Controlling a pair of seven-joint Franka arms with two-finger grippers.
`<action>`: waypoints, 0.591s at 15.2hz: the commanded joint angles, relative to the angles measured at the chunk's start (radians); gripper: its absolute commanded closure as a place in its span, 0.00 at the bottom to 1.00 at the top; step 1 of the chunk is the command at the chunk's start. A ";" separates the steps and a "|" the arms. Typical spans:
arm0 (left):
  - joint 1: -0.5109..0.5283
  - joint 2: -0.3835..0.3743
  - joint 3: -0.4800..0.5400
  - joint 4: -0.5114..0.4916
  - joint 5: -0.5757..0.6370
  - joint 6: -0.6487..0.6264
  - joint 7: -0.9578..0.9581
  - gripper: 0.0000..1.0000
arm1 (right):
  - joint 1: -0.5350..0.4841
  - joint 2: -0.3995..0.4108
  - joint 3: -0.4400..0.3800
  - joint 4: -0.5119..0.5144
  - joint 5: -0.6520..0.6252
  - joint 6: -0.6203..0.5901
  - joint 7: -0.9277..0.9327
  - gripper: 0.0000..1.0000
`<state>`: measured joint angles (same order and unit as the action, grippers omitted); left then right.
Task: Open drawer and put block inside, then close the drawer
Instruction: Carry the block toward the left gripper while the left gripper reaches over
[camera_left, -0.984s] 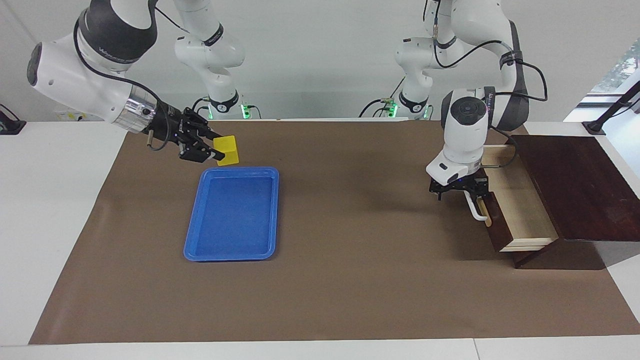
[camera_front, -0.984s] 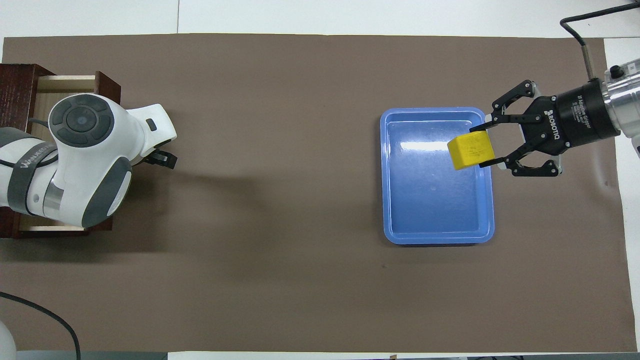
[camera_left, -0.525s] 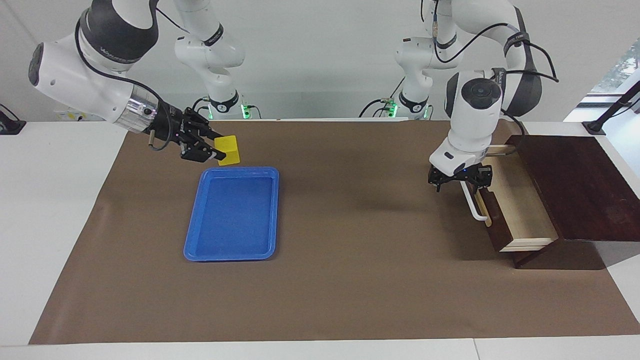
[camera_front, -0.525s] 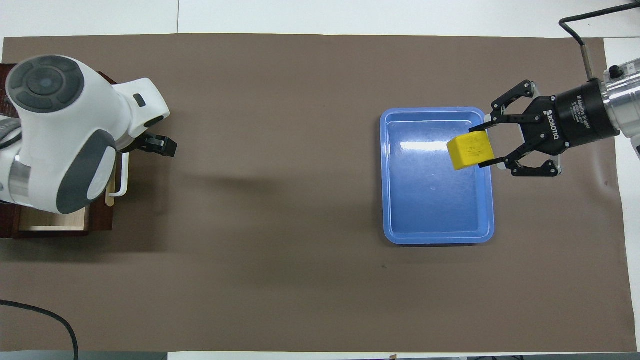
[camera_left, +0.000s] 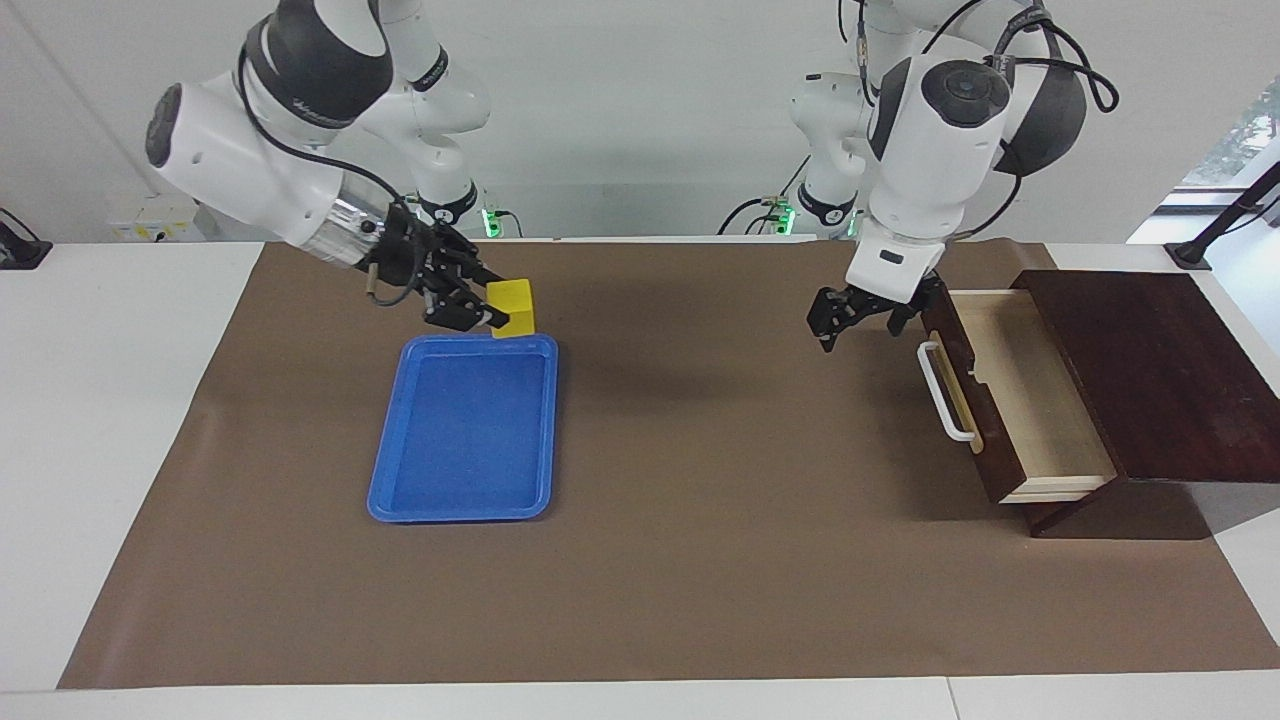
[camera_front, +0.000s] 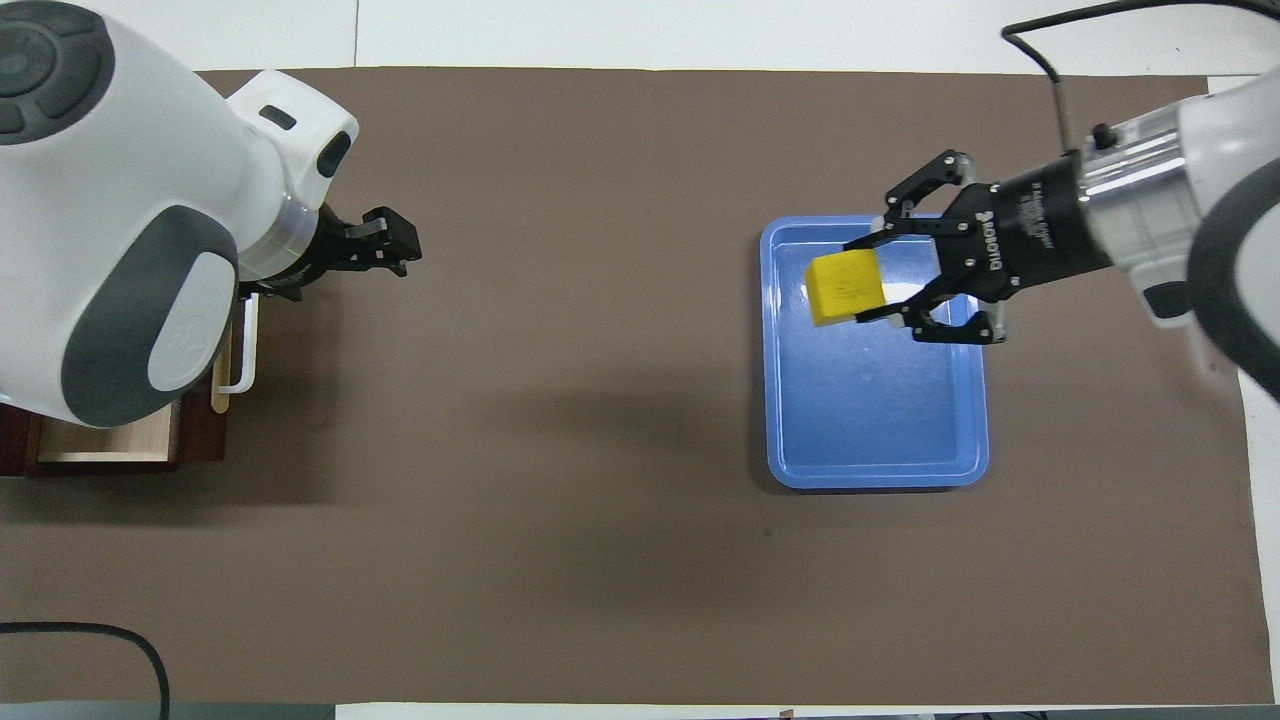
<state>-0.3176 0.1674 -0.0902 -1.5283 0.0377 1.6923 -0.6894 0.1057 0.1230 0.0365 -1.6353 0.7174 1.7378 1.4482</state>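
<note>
Closest to the arms, the right gripper (camera_left: 490, 303) is clenched on the small bright yellow cube block (camera_left: 515, 303), which hangs in the air over the blue plastic tray (camera_left: 465, 440) and touches nothing else. The block looks light and rigid, with flat smooth faces. Pinching two opposite faces is the sensible hold, though the fingers seem to catch it near one edge, so I'd guess it could pivot if jolted.

At the left arm's end of the table, the left gripper (camera_left: 828, 318) is released and empty. It hovers over the brown mat (camera_left: 700, 500), just beside the front of the dark brown wooden drawer (camera_left: 1035, 400) and clear of its white bar handle (camera_left: 945, 395). The drawer stands pulled out, its pale interior bare — plenty of room for the cube.

The tray runs farthest down the table, with nothing in it.
</note>
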 joint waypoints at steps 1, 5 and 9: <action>-0.044 0.037 0.013 0.057 -0.057 -0.033 -0.366 0.00 | 0.078 0.026 0.002 -0.026 0.054 0.132 0.076 1.00; -0.044 0.044 0.015 0.065 -0.096 0.041 -0.891 0.00 | 0.210 0.072 0.003 -0.081 0.111 0.320 0.106 1.00; -0.061 0.056 0.015 0.068 -0.088 0.053 -1.117 0.00 | 0.293 0.095 0.003 -0.124 0.140 0.426 0.106 1.00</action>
<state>-0.3614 0.1956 -0.0855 -1.4900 -0.0400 1.7359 -1.6969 0.3684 0.2198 0.0423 -1.7350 0.8295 2.1158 1.5465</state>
